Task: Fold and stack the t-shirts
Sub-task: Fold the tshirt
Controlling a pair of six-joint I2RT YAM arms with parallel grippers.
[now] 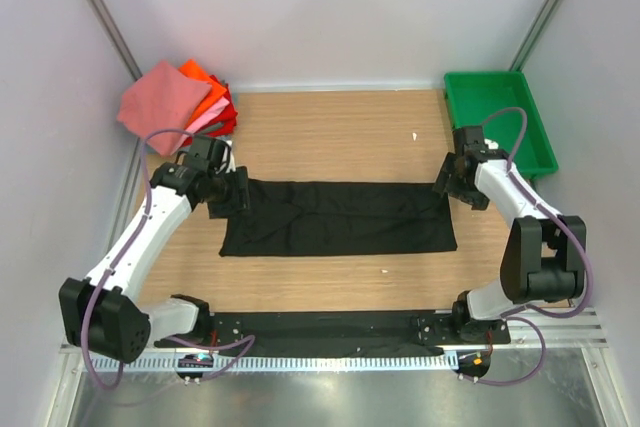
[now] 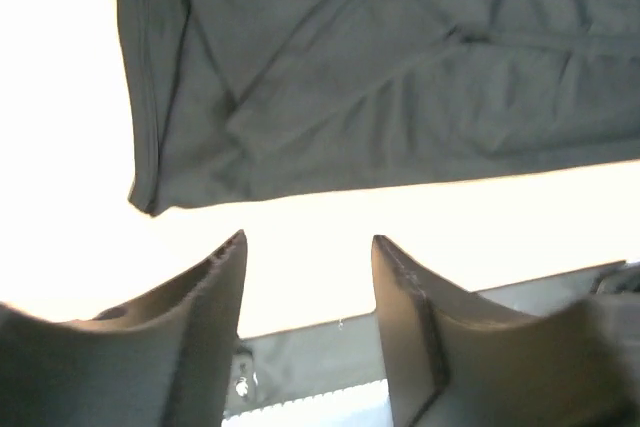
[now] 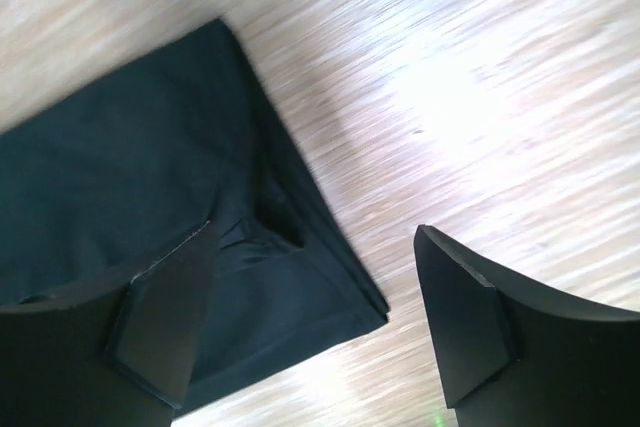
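Observation:
A plain black t-shirt [image 1: 338,217] lies folded into a long flat strip across the middle of the wooden table. My left gripper [image 1: 232,190] is open and empty above the strip's left end; the left wrist view shows the cloth [image 2: 380,67] beyond the spread fingers. My right gripper [image 1: 447,189] is open and empty above the strip's right end; the right wrist view shows the cloth's corner [image 3: 150,247] under the spread fingers. Folded t-shirts in salmon-pink [image 1: 160,105], orange and red [image 1: 215,95] are piled at the far left corner.
A green plastic tray [image 1: 520,147] stands at the far right. A black mat and a metal rail [image 1: 330,332] run along the near edge between the arm bases. Grey walls close in the table on the left, right and back.

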